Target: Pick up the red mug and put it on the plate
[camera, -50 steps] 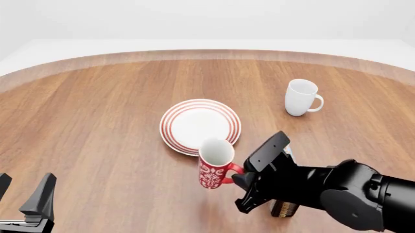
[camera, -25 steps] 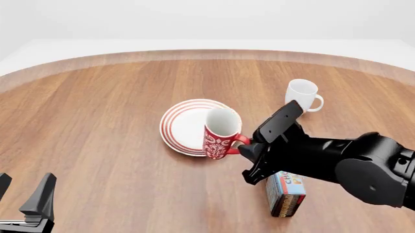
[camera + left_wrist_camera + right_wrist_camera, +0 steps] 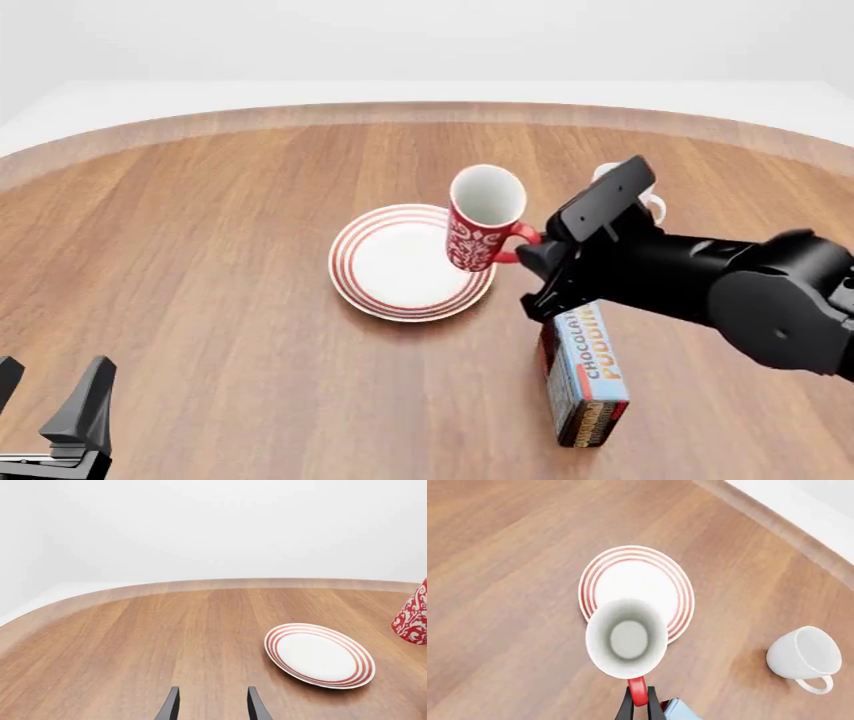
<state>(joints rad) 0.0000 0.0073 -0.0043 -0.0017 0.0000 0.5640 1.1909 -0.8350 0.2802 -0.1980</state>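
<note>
The red mug [image 3: 479,222] with its white pattern hangs upright in the air over the right edge of the plate [image 3: 400,260], a white plate with red rings. My right gripper [image 3: 530,250] is shut on the mug's small red handle [image 3: 636,692]. In the right wrist view I look down into the mug's white inside [image 3: 626,638], with the plate [image 3: 634,582] below and beyond it. My left gripper [image 3: 47,408] is open and empty at the table's near left. Its wrist view shows the plate [image 3: 319,654] and a sliver of the mug [image 3: 413,616].
A plain white mug [image 3: 650,204] stands at the back right, mostly hidden behind my right arm; it shows whole in the right wrist view [image 3: 802,656]. A chocolate pudding box [image 3: 586,378] lies on the table under my right arm.
My right gripper has lifted the red mug and carried it away from me and to the right, from in front of the plate to above the plate's right edge. The left arm has not moved.
</note>
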